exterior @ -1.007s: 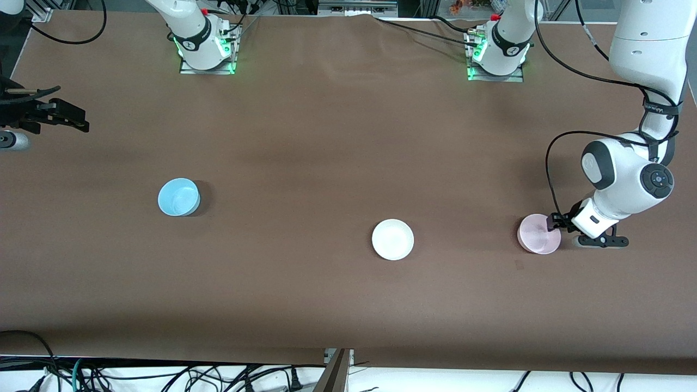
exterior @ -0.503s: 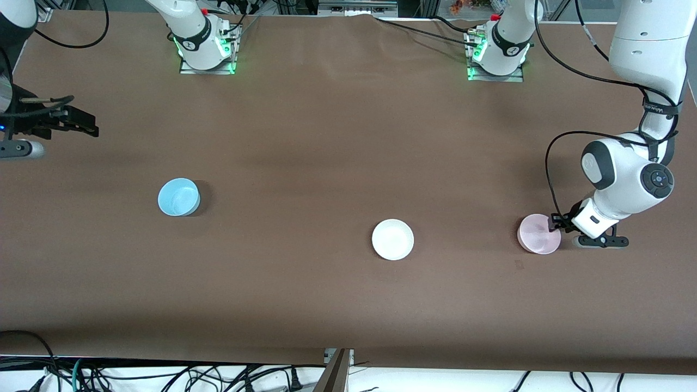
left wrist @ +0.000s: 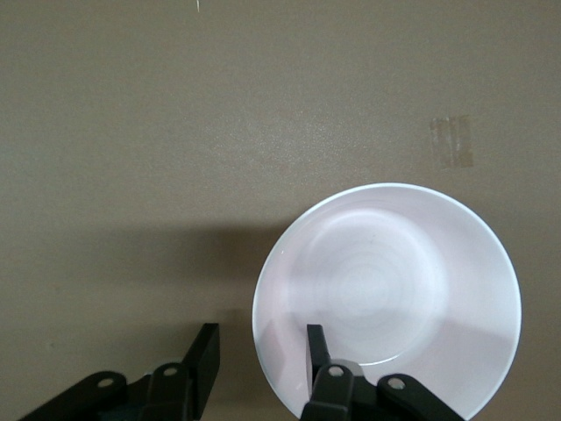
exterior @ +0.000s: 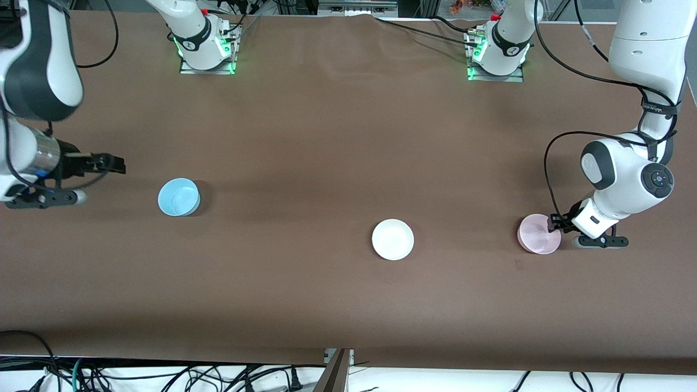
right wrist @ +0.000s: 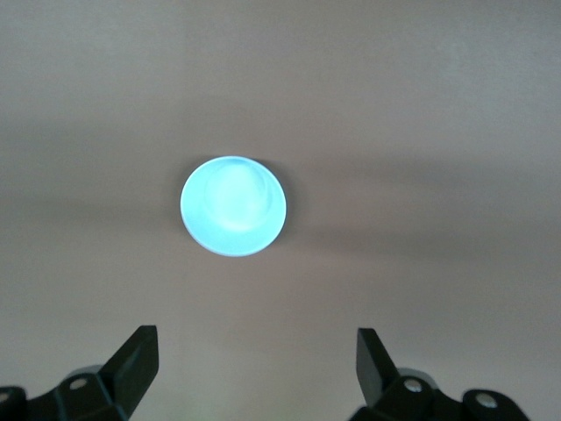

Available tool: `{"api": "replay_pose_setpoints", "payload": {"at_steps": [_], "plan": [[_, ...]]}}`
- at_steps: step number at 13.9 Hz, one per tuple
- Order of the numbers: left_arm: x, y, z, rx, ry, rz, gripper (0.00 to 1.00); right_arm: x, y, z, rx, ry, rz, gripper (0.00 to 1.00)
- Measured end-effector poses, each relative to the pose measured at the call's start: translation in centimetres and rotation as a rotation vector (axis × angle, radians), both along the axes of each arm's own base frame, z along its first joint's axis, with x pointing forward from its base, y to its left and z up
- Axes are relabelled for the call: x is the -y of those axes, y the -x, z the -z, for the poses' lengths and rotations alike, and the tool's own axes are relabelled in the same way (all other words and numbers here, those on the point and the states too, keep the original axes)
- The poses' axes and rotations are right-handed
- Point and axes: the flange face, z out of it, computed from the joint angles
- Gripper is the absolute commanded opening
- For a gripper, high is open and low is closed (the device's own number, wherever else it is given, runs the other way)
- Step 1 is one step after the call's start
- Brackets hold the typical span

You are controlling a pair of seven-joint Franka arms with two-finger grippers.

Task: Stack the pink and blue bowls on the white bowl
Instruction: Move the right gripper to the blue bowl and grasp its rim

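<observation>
The pink bowl (exterior: 536, 235) sits on the table toward the left arm's end. My left gripper (exterior: 555, 222) is open and low at its rim. In the left wrist view one finger (left wrist: 317, 346) is inside the pink bowl (left wrist: 394, 289) and the other stands outside, with the rim between them untouched. The blue bowl (exterior: 178, 197) sits toward the right arm's end. My right gripper (exterior: 115, 164) is open and empty, in the air beside it. In the right wrist view the blue bowl (right wrist: 233, 206) lies ahead of the gripper (right wrist: 256, 351). The white bowl (exterior: 392, 239) sits between the two, empty.
A small tape mark (exterior: 518, 265) lies on the brown table cover by the pink bowl; it also shows in the left wrist view (left wrist: 451, 142). The arm bases (exterior: 207, 51) (exterior: 496, 54) stand along the table's back edge. Cables hang under the front edge.
My right arm has swung in from the table's end toward the blue bowl. The left gripper and all three bowls have stayed put.
</observation>
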Motion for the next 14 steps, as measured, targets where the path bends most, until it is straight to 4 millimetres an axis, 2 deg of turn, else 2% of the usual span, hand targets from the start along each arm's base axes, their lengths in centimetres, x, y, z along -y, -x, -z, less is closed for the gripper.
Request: {"api": "replay_pose_setpoints", "payload": {"at_steps": [5, 10, 14], "plan": [[0.0, 0.0, 0.0, 0.001, 0.0, 0.0, 0.42, 0.4, -0.3, 7.0, 0.017, -0.001, 0.001, 1.0], [0.0, 0.0, -0.1, 0.003, -0.001, 0.0, 0.33, 0.6, -0.1, 12.0, 0.046, -0.003, -0.001, 1.0], [0.0, 0.0, -0.1, 0.003, -0.001, 0.0, 0.27, 0.8, 0.7, 16.8, 0.077, -0.005, -0.001, 1.0]]}}
